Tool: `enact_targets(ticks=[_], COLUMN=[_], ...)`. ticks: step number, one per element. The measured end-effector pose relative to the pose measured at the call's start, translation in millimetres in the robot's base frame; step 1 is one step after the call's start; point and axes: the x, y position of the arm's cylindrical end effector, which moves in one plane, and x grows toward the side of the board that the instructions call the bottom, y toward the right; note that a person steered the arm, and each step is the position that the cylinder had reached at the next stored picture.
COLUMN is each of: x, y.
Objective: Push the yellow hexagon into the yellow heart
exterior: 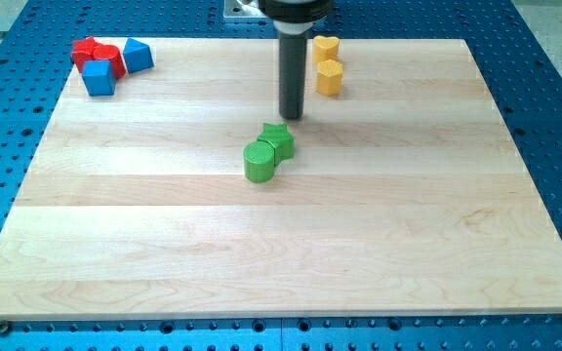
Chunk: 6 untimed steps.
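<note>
The yellow hexagon (330,77) sits near the view's top, right of centre. The yellow heart (325,47) lies just above it, almost touching. My tip (291,116) is at the lower end of the dark rod, left of and below the yellow hexagon, about a block's width away from it. The tip stands just above the green star (278,139).
A green cylinder (259,161) touches the green star at its lower left. At the view's top left sits a cluster: a red block (90,50), a second red block (109,60), a blue cube (98,78) and a blue block (138,55). The wooden board (281,253) lies on a blue perforated table.
</note>
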Motion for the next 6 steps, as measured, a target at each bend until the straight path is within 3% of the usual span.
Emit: enact_targets(ticks=[3, 4, 5, 6], x=[-17.2, -44.1, -55.6, -31.9], y=[41.5, 52.0, 44.5, -25.6])
